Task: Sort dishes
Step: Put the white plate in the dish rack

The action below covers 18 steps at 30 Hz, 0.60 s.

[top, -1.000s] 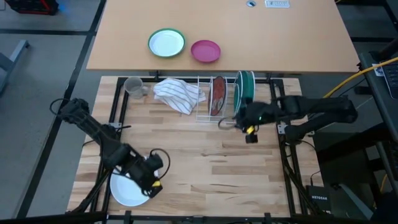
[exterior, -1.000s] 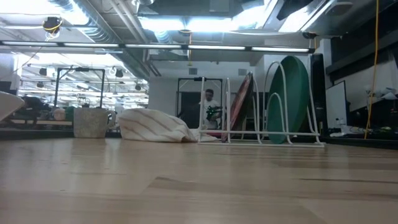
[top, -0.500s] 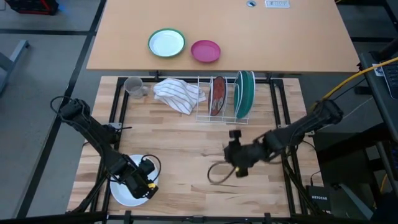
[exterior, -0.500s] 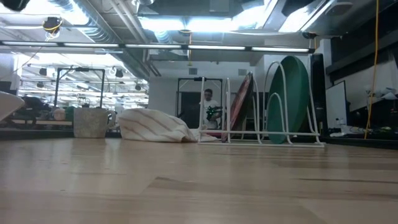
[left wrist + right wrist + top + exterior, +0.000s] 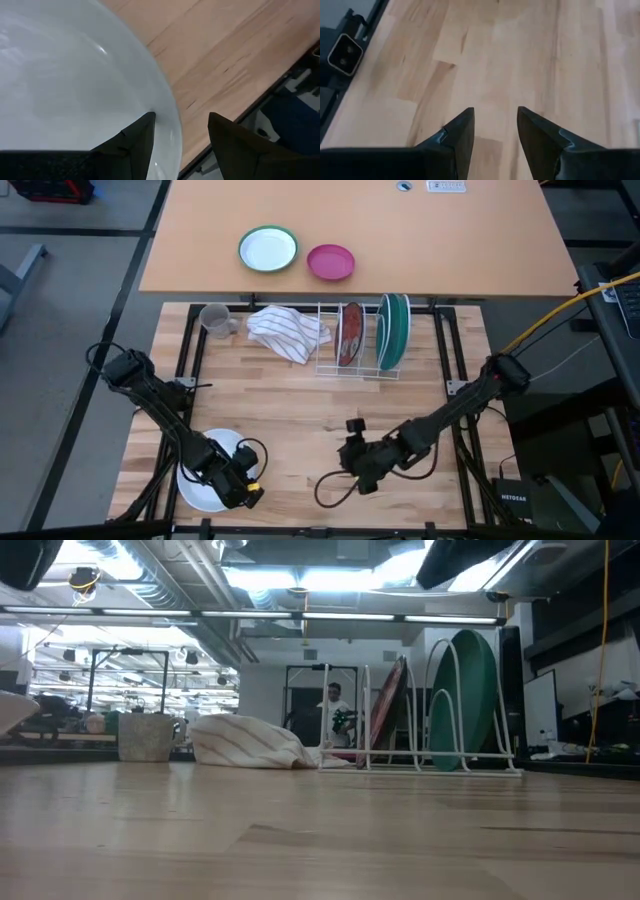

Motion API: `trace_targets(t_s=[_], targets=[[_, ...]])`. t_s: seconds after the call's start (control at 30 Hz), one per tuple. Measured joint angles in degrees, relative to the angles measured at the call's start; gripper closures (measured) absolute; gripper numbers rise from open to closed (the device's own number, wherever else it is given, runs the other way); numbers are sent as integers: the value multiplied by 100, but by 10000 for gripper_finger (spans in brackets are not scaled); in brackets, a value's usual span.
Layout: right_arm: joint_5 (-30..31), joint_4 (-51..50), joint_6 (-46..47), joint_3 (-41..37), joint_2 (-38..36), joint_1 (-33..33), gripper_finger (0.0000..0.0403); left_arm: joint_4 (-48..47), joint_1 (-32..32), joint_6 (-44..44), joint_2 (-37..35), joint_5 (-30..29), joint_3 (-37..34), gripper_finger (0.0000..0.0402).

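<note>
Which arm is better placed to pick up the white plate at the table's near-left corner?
The left. Its gripper is open with its fingers straddling the white plate's rim. The right gripper is open too, but hangs over bare wood near the table's middle front.

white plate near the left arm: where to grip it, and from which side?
Grip the rim. The white plate lies flat on the table's front-left corner, so only its raised edge offers purchase. The left gripper is already open astride the rim, one finger over the plate, one outside; probably close there, from above.
</note>
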Motion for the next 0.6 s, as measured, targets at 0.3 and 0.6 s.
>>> trace_targets(t_s=[0.3,0.6], targets=[[66,257,0,-2,235,0,248,-90,4,-280,109,35,0,226],[394,1192,-72,-2,373,-4,249,-141,27,-104,102,113,0,226]])
